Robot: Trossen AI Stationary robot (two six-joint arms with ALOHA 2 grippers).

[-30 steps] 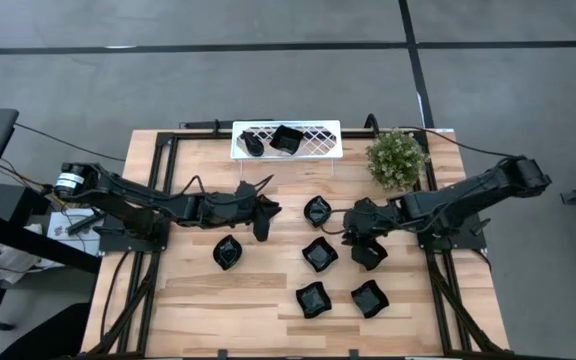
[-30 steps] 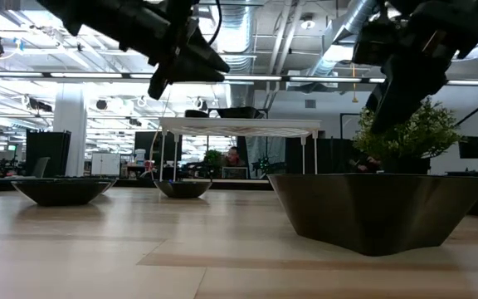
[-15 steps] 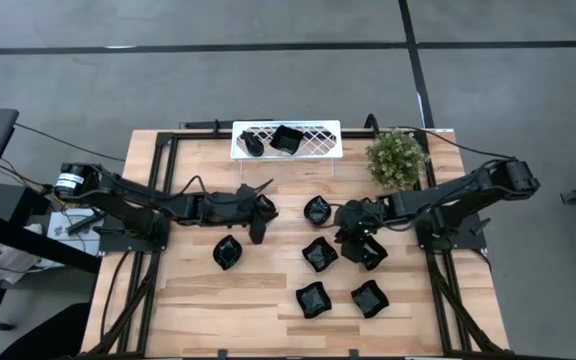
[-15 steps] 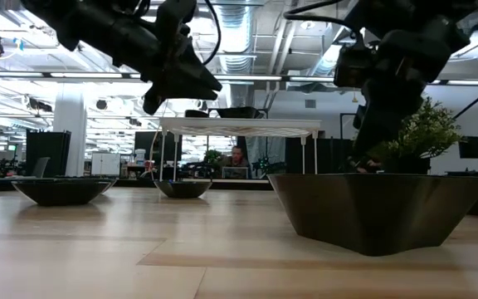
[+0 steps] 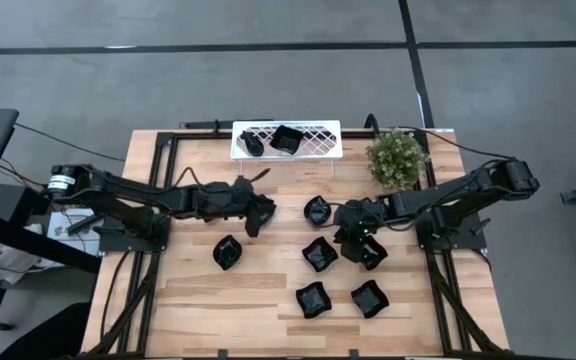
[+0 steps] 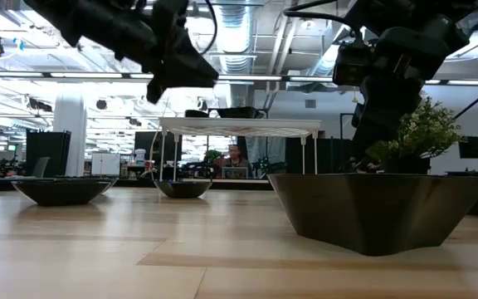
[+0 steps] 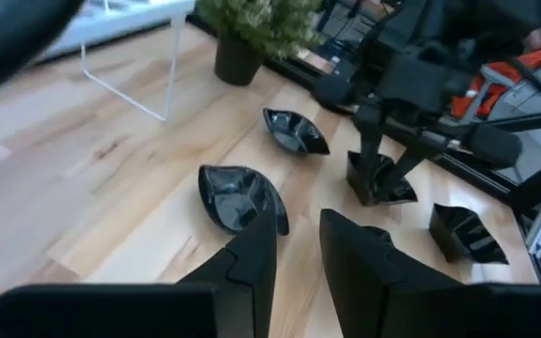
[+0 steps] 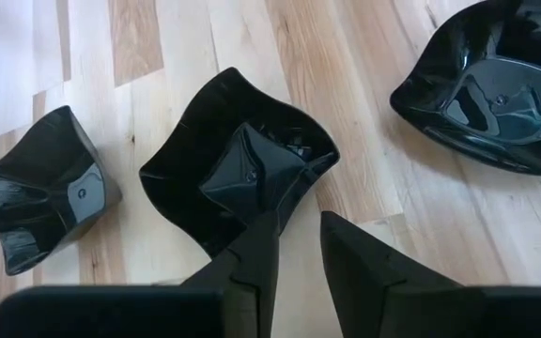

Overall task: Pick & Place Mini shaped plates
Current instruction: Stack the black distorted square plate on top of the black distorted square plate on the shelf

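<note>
Several small glossy black mini shaped plates lie on the wooden table [image 5: 193, 300], among them ones at the middle left [image 5: 227, 252], the centre [image 5: 317, 210] and the near middle [image 5: 312, 299]. Two more sit on the white lattice rack [image 5: 313, 140] at the far edge. My right gripper [image 8: 299, 225] is open by a narrow gap and slants down at the rim of a wavy square plate [image 8: 238, 174], with one finger over the plate and the other outside it. My left gripper [image 7: 299, 221] hovers left of centre, narrowly open, with nothing between its fingers. My right gripper has its fingers [image 7: 364, 155] at the wavy square plate's rim [image 8: 294, 202], slanting down from the table's right. I cannot tell whether they touch it. The plate [image 5: 373, 254] rests flat on the table.
A potted plant [image 5: 398, 158] stands at the far right beside the rack. Another plate [image 5: 370, 298] lies near the front right, and one [image 5: 320, 254] just left of my right gripper. Black frame rails [image 5: 438, 300] run along both sides of the table.
My right gripper has gone toward the table's left edge and down toward the wavy square plate, then kept still; the plate has not moved. My left gripper has shifted a little toward the far edge and rolled slightly.
</note>
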